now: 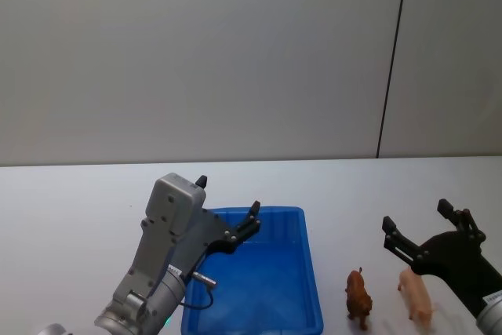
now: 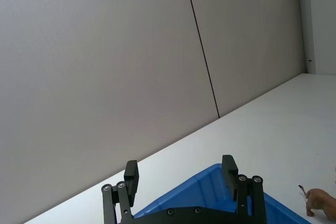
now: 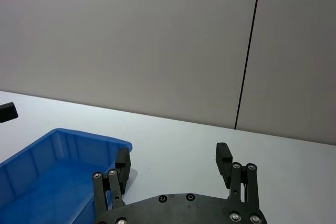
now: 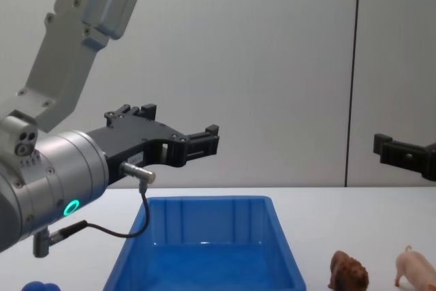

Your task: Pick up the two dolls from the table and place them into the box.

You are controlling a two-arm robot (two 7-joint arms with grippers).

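At the far left, near the tabletop's front edge, a small blue rounded thing (image 4: 37, 285) sits apart from the job. Next comes the left gripper (image 1: 228, 196), raised over the left wall of the box (image 1: 274, 210). Its fingers are spread wide and hold nothing. Nothing it could take lies beneath it, so it looks to be waiting rather than working.

The box rests on the table (image 1: 78, 194), midway between the left and right sides and well short of the far edge. Its top is open and its inside is bare. That it sits just left of the figures probably keeps each carry short.

Right of the box stands the brown doll (image 1: 358, 297), upright and near the box's right wall. The pink pig (image 1: 416, 294) stands beside it, also upright, with a clear gap between the two. That gap should let fingers close on one without knocking the other.

The right gripper (image 1: 416, 216) hangs over the right part of the tabletop, its fingers parted and empty. The chest view shows it well above both dolls, touching neither. The pig lies almost under it and the brown doll a little to its left, so this arm seems the one placed to come down first.
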